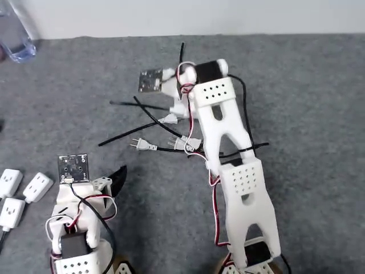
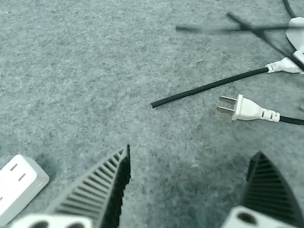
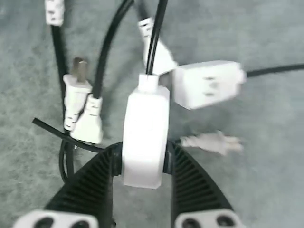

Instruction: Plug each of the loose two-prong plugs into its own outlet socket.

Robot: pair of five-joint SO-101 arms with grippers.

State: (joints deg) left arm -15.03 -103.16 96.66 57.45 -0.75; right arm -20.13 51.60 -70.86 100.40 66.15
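Note:
My right gripper (image 3: 142,159) is shut on a white outlet socket (image 3: 145,128) with a black cord, held among tangled cables. Beside it lies a second white socket (image 3: 207,84) with its slots showing. Loose two-prong plugs lie around: one (image 3: 76,90) beside a black cord, another (image 3: 209,141) on the carpet. My left gripper (image 2: 190,183) is open and holds nothing, low over the carpet. Ahead of it lies a white two-prong plug (image 2: 244,108) on a black cord. In the high view this plug (image 1: 145,145) lies between the two arms.
Three white sockets (image 1: 11,181) (image 1: 37,186) (image 1: 11,211) lie at the left edge, one of them (image 2: 16,183) beside my left gripper. A cut black cable end (image 2: 204,89) lies on the grey carpet. A clear bottle (image 1: 14,37) stands at the far left.

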